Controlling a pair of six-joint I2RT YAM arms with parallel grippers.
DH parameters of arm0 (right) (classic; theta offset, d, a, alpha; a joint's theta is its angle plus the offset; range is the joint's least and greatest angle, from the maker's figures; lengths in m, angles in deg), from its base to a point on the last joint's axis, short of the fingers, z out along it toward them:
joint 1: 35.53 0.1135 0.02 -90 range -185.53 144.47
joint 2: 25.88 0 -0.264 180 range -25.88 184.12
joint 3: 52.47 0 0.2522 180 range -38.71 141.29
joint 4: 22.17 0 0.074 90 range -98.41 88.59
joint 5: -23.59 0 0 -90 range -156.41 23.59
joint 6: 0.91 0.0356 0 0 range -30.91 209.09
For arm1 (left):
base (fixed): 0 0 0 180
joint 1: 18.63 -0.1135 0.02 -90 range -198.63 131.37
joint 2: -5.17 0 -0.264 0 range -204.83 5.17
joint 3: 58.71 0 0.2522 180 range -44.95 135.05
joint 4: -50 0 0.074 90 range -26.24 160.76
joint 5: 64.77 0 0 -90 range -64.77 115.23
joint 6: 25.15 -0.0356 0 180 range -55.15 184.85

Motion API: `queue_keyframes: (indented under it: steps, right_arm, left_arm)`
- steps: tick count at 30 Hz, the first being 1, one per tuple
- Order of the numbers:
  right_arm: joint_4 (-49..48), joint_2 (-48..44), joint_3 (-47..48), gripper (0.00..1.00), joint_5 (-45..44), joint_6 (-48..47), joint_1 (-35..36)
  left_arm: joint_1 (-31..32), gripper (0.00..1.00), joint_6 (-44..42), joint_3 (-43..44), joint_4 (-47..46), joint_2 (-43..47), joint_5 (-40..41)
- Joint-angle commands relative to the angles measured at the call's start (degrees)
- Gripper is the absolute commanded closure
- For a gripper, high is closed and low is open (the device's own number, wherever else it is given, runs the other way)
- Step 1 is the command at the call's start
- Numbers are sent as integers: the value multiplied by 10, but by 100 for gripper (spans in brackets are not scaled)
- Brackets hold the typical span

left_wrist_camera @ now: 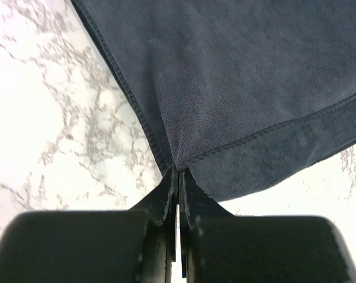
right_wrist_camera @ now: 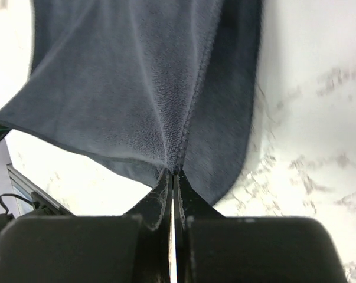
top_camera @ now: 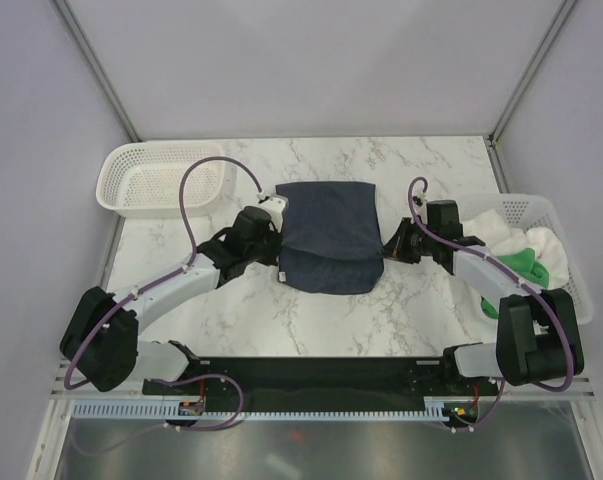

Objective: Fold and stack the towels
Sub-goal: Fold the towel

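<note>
A dark navy towel (top_camera: pixel 330 236) lies in the middle of the marble table, its far part doubled over. My left gripper (top_camera: pixel 278 240) is shut on the towel's left edge; in the left wrist view (left_wrist_camera: pixel 179 172) the stitched hem (left_wrist_camera: pixel 237 88) runs into the closed jaws. My right gripper (top_camera: pixel 386 246) is shut on the towel's right edge; in the right wrist view (right_wrist_camera: pixel 173 171) the cloth (right_wrist_camera: pixel 124 88) is pinched between the closed jaws and hangs lifted. More towels, white (top_camera: pixel 496 225) and green (top_camera: pixel 529 265), sit in the right basket.
An empty white basket (top_camera: pixel 161 180) stands at the back left. A white basket (top_camera: pixel 566 250) holding the towels stands at the right edge. Grey enclosure walls surround the table.
</note>
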Motion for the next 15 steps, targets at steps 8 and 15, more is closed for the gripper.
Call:
queue_keyframes:
  steps: [8,15]
  right_arm:
    - [-44,-6,-77,100,-26,42,2]
    - [-44,-15,-92,100,-12,45,2]
  left_arm:
    - [54,98,77,-55,-5,-2,44]
    - [60,98,99,-79,-13,5,31]
